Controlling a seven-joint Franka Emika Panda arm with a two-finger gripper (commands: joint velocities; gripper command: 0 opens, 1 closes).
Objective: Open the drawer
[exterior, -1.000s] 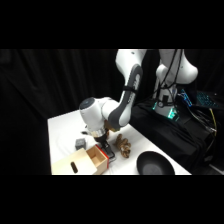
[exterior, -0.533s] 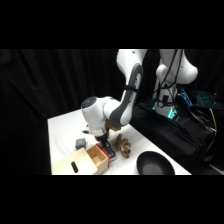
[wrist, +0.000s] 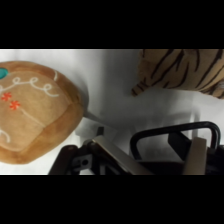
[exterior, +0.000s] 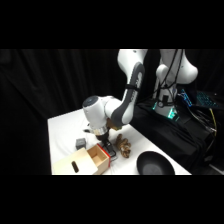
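The drawer, a light-wood box with a reddish front, stands pulled out of the pale wooden cabinet at the table's front left. My gripper hangs just above the drawer's front end. In the wrist view the black loop handle lies right below my gripper. The fingers are spread wide and open. One sits left of the loop and the other over its right end, with nothing pinched between them.
A small grey cube sits behind the cabinet. A tiger-striped plush lies right of the drawer, and a gingerbread-style plush beside the gripper. A black bowl stands at the front right, near the table edge.
The arm's wrist has crept slightly up and to the right. The drawer stays pulled out in the same place.
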